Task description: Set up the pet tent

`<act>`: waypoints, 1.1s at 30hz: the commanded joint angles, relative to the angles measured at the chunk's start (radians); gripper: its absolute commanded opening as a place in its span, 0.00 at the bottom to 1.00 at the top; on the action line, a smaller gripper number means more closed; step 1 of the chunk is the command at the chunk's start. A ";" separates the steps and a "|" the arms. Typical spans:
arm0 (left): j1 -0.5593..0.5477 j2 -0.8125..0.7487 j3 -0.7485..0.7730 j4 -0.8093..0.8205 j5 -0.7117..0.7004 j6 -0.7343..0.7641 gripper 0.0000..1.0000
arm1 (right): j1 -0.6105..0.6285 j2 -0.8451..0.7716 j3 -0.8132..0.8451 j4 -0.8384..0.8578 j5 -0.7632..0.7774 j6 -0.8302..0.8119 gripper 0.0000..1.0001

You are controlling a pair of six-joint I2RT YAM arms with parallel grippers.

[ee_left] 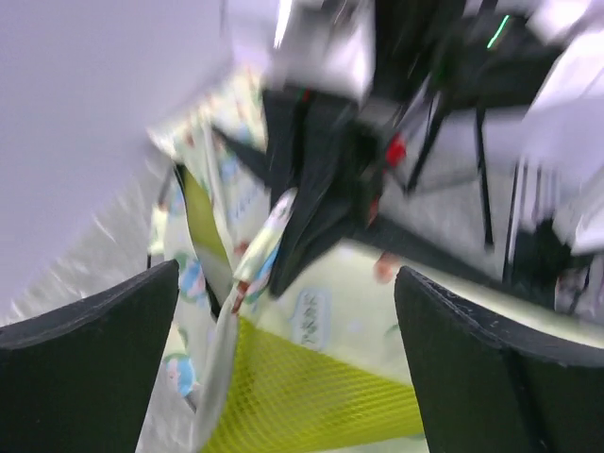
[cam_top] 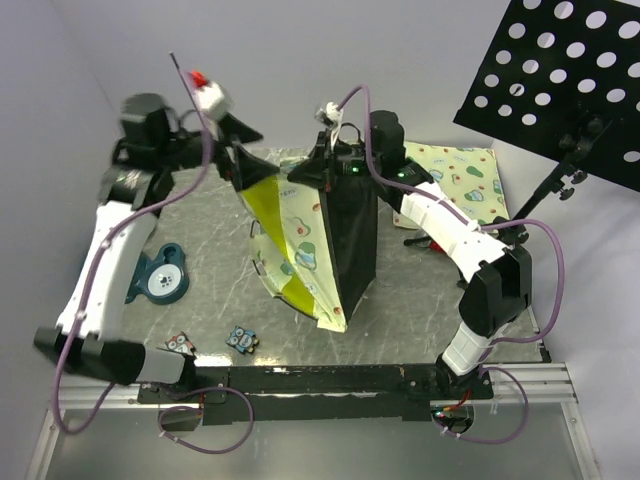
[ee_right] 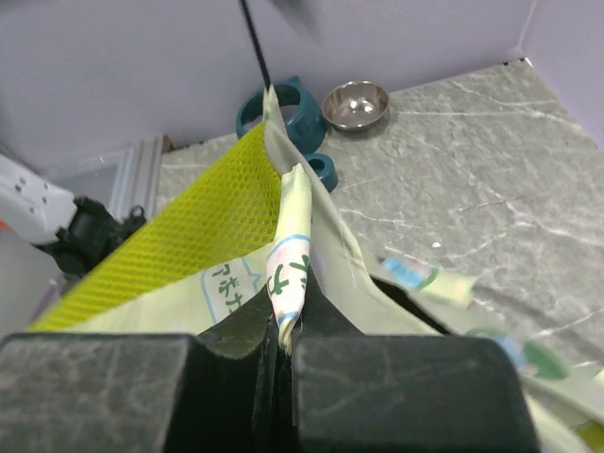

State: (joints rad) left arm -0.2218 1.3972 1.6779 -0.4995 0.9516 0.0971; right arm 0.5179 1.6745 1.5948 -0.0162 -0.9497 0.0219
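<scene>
The pet tent (cam_top: 310, 250) is not up yet. It hangs folded over the middle of the table (cam_top: 420, 300). The right gripper (ee_right: 283, 344) pinches its top cloth. The left gripper (ee_left: 286, 293) is spread wide, holding nothing. A teal bowl stand (cam_top: 163, 275) and small toys (cam_top: 241, 339) lie close by.
</scene>
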 commanded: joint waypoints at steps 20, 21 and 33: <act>0.667 -0.296 -0.310 1.486 0.022 -1.208 0.86 | -0.073 -0.035 0.051 0.160 -0.011 0.312 0.00; 0.653 -0.293 -0.316 1.510 0.030 -1.189 0.86 | -0.073 -0.033 0.053 0.165 -0.018 0.323 0.00; 0.506 -0.173 -0.239 1.455 -0.060 -1.083 0.83 | -0.071 -0.016 0.048 0.245 -0.093 0.401 0.00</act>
State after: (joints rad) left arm 0.2863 1.1896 1.3865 0.9871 0.9695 -0.9901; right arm 0.4507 1.6745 1.6028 0.1326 -0.9962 0.3828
